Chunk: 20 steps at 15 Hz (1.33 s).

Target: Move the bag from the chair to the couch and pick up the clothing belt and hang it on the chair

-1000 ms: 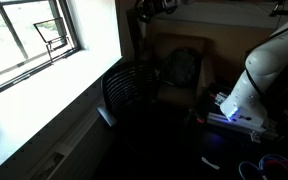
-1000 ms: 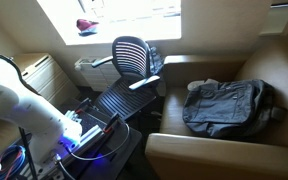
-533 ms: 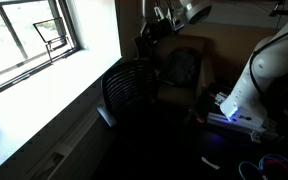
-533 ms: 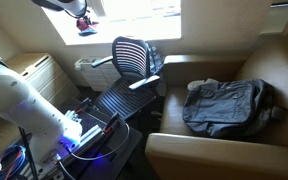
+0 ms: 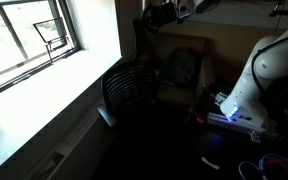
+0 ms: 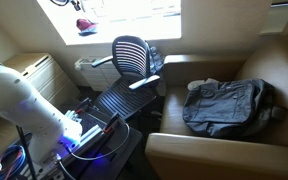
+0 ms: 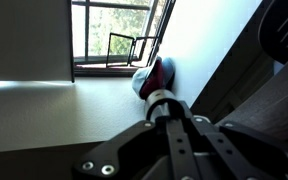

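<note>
The dark bag (image 6: 229,105) lies on the seat of the brown couch (image 6: 184,150); it also shows on the couch (image 5: 206,45) in the dim exterior view (image 5: 182,65). The black slatted chair (image 6: 131,55) stands by the window with nothing on it, and shows in both exterior views (image 5: 127,88). I cannot make out the clothing belt. My gripper (image 5: 152,17) hangs high above the chair near the window. In the wrist view its fingers (image 7: 169,98) are pressed together with a pale curled band held at their tips.
A red and white object (image 6: 84,25) lies on the white window sill (image 6: 114,28), right ahead of the fingers in the wrist view (image 7: 156,75). The robot's base (image 5: 264,70) and lit electronics (image 6: 84,135) with cables stand on a dark raised table beside the chair.
The arm moved a short way across above the chair, ending at about the same height. The bag and chair have not moved.
</note>
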Each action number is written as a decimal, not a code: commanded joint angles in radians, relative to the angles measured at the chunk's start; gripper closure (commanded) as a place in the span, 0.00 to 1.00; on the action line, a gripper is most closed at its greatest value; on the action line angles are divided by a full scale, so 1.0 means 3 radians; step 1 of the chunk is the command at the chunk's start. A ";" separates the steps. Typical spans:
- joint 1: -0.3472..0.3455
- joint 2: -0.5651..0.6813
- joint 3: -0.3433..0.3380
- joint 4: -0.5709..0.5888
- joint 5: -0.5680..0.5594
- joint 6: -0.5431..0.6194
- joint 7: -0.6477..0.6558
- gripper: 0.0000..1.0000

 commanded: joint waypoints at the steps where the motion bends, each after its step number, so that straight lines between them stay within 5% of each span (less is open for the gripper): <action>1: 0.0081 0.0017 -0.0072 0.0001 0.0008 0.0030 -0.0037 0.74; 3: -0.0109 -0.0091 0.0084 0.0080 0.0633 0.0043 -0.0754 0.68; 4: -0.0132 -0.0087 0.0117 0.0144 0.0829 0.0020 -0.0982 0.91; 6: -0.0173 -0.0086 0.0195 0.0295 0.1246 0.0017 -0.1431 0.96; 7: -0.0044 -0.0079 0.0120 0.0396 0.1511 0.0106 -0.1682 0.62; 8: 0.0111 -0.0028 -0.0067 0.0245 0.1189 0.0056 -0.1405 0.92; 13: 0.0138 -0.0028 -0.0062 0.0380 0.1424 0.0089 -0.1660 0.63; 14: 0.0138 -0.0028 -0.0062 0.0380 0.1425 0.0090 -0.1661 0.87; 17: -0.0020 0.0012 -0.0151 0.0315 0.1266 -0.0035 -0.2327 0.99; 20: -0.0140 0.0077 -0.0166 0.0431 0.1554 0.0078 -0.3064 1.00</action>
